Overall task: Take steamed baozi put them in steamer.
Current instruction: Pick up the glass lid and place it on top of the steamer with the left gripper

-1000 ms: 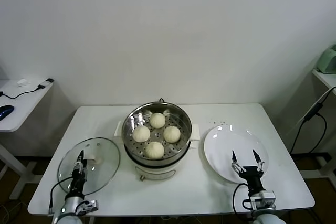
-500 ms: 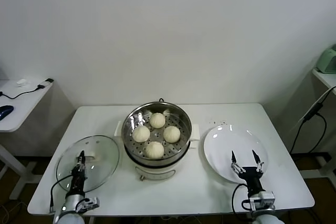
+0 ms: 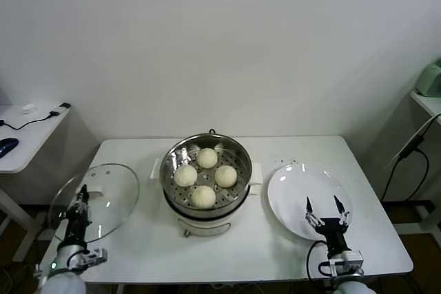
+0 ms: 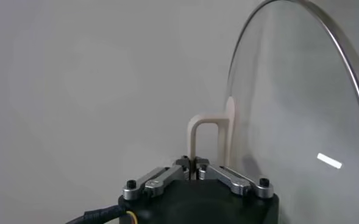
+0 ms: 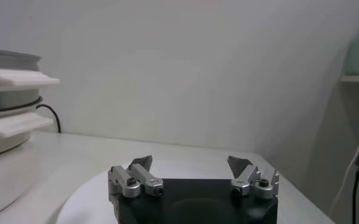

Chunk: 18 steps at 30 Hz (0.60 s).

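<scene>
Left end effector (image 3: 81, 197) clenched on the glass lid (image 3: 96, 201), lid lifted and tilted at the worktop's (image 3: 275, 239) left edge. Four steamed baozi (image 3: 204, 177) sit in the steamer (image 3: 205, 182) at centre. Right end effector (image 3: 324, 213) released over the white plate (image 3: 303, 194). Left wrist: fingers (image 4: 161, 178) pinch the lid handle (image 4: 211, 137). Right wrist: fingers (image 5: 139, 173) spread apart above the plate, steamer beside.

Glass lid (image 3: 96, 201) tilted off table (image 3: 289, 246), white plate (image 3: 296, 194)
</scene>
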Each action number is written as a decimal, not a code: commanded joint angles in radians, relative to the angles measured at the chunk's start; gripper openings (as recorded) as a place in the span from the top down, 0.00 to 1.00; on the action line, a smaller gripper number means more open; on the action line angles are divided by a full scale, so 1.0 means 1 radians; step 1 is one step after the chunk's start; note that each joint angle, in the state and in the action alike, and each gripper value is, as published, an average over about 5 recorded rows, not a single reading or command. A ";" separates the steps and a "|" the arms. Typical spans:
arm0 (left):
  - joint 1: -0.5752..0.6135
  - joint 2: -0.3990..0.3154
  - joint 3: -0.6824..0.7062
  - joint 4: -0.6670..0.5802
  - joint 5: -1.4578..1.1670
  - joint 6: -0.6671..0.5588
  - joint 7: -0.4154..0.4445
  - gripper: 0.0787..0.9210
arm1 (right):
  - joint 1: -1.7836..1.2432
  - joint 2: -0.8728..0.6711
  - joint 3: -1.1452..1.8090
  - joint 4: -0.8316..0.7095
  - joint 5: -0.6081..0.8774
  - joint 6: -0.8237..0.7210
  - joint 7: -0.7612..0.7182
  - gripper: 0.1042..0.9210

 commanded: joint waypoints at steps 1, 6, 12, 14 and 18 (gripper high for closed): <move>0.064 0.072 -0.024 -0.136 -0.090 0.022 0.067 0.94 | -0.009 -0.003 -0.003 0.021 -0.019 -0.015 0.007 0.12; 0.061 0.093 -0.062 -0.298 -0.128 0.119 0.213 0.94 | -0.014 -0.008 0.001 0.019 -0.018 -0.002 0.007 0.12; -0.020 0.040 0.029 -0.436 -0.047 0.218 0.312 0.94 | -0.015 -0.007 0.003 -0.002 -0.016 0.050 0.001 0.12; -0.052 0.024 0.095 -0.465 0.001 0.250 0.332 0.94 | -0.016 -0.005 0.002 -0.010 -0.015 0.069 0.000 0.12; -0.130 -0.008 0.273 -0.501 0.131 0.337 0.371 0.94 | -0.015 0.000 0.002 -0.029 -0.015 0.103 -0.001 0.12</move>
